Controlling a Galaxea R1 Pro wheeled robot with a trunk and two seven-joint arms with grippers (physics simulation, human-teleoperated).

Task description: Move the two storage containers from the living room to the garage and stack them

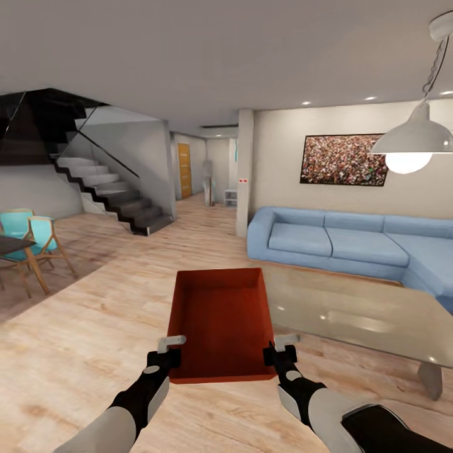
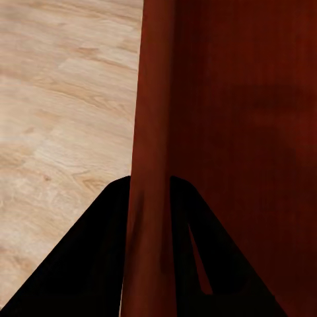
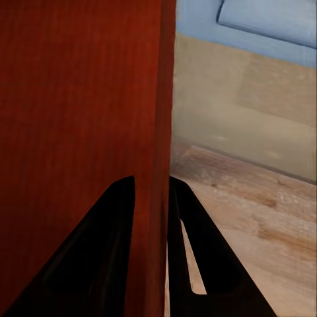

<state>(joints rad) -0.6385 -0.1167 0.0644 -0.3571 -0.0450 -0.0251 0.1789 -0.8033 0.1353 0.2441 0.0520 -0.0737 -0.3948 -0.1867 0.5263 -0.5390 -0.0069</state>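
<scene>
Red-orange container [image 1: 221,321], no readable label, side walls clamped by left gripper [image 1: 171,345] & right gripper [image 1: 281,343].

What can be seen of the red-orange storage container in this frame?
The storage container is a red-orange rectangular open-top bin with straight walls, finely ribbed and matte, looking empty. It is held roughly level above the wood-plank floor, lengthwise away from the robot. The left tool pinches its left wall and the right tool its right wall, near the near end. Nothing else touches it.
</scene>
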